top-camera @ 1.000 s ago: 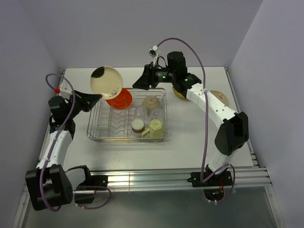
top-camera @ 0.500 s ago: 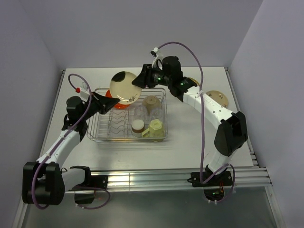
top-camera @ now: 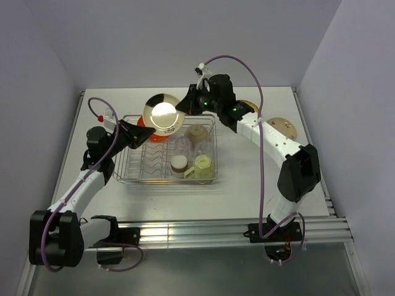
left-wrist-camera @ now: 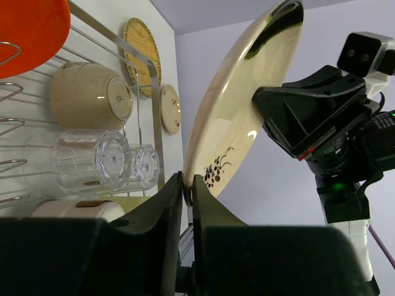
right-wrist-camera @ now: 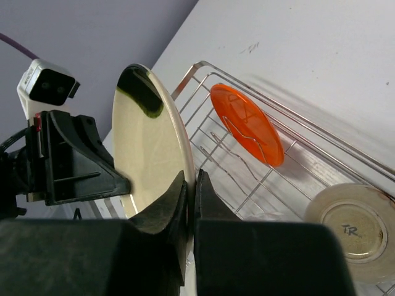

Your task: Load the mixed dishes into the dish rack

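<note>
Both hands on it: my left fingers (left-wrist-camera: 162,216) and my right fingers (right-wrist-camera: 168,213) were pinched nearly shut on opposite rims of the cream plate (top-camera: 162,115), holding it tilted, face up, above the rack (top-camera: 121,168) near the orange plate (top-camera: 155,132), likely to slot it upright between the dividers (top-camera: 151,161).

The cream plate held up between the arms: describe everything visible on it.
The cream plate is round, glossy and shallow, ceramic or melamine by its shine. It has a dark patch at one edge and a small dark grape-like motif near the opposite rim. It is held tilted, face up, in the air, over the far left corner of the dish rack, beside the orange plate. The left gripper and the right gripper each pinch its rim. Nothing else touches it.
</note>
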Controlling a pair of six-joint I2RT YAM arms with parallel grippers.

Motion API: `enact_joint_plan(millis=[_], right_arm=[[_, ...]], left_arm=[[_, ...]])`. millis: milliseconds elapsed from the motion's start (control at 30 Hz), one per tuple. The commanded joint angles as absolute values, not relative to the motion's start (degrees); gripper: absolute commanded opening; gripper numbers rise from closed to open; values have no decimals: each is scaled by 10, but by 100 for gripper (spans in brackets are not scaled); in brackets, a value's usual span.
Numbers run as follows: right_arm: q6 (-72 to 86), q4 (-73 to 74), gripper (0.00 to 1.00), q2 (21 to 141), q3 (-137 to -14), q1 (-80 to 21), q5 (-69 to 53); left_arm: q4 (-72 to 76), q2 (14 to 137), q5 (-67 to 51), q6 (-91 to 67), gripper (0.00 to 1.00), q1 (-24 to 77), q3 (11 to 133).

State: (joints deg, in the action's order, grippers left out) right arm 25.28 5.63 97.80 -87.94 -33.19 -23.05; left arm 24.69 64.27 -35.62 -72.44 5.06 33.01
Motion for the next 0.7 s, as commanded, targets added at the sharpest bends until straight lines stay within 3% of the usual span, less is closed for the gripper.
enact_joint_plan(millis=[0,133,233,267,467,667], right_arm=[[268,33,0,983,-885,-338,-254],[258,27,0,989,-894,-337,-272],[229,26,0,994,-910,-337,-286],[219,26,0,996,-916,-336,-291],[60,48,0,1012,-951,-337,-321],[-186,99,0,1047,-990,-363,-334]], left_arm=[[283,628,-352,-717,19,54,326],[283,607,-345,-707,52,54,316],[227,581,-318,-670,65,54,324],[199,573,-304,-650,79,54,330],[-50,504,-151,-474,85,54,403],[-148,426,-36,-394,89,54,404]])
